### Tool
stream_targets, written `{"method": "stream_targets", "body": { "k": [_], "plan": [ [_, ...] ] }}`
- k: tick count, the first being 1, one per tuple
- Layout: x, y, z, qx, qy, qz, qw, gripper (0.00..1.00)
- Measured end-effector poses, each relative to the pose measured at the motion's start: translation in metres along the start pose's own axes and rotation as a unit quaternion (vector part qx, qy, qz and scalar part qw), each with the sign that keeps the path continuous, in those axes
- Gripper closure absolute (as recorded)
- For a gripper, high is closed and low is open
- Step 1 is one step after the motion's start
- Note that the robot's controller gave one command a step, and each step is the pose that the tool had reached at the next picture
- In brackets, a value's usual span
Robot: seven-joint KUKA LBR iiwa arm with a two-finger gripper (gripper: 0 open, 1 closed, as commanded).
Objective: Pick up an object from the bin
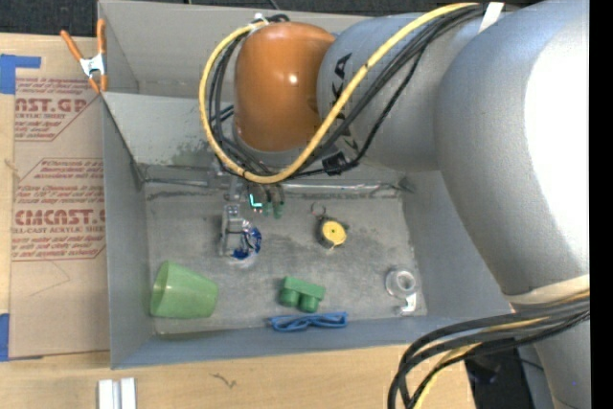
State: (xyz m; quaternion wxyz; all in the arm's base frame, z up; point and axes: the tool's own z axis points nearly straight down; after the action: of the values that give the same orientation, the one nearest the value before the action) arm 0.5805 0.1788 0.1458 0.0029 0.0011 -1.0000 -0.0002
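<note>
One small blue-and-white thing [246, 242] lies under our jaws — their gap we cannot tell — off-centre closing could flick it away.

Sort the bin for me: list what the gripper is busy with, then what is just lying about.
In the job:
- gripper
- small blue-and-white thing at its tip, left of mid-bin

Lying about:
- green cup, on its side
- green block
- blue strip
- yellow disc
- silvery ring

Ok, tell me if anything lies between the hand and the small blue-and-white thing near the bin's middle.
Nothing visible does. The hand hangs right at the small blue-and-white thing; the green cup and yellow disc lie apart on either side.
</note>
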Motion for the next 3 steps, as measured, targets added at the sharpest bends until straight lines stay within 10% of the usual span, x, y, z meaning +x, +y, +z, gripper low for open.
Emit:
{"method": "stream_targets", "body": {
  "k": [1,2,3],
  "plan": [
    [0.0223,-0.0705,0.0612,0.001,-0.0033,-0.175,0.9845,0.0],
    [0.0223,-0.0686,0.0607,0.0,-0.0034,-0.176,0.9844,1.0],
    [0.0223,-0.0686,0.0607,0.0,-0.0033,-0.176,0.9844,0.0]
  ]
}}
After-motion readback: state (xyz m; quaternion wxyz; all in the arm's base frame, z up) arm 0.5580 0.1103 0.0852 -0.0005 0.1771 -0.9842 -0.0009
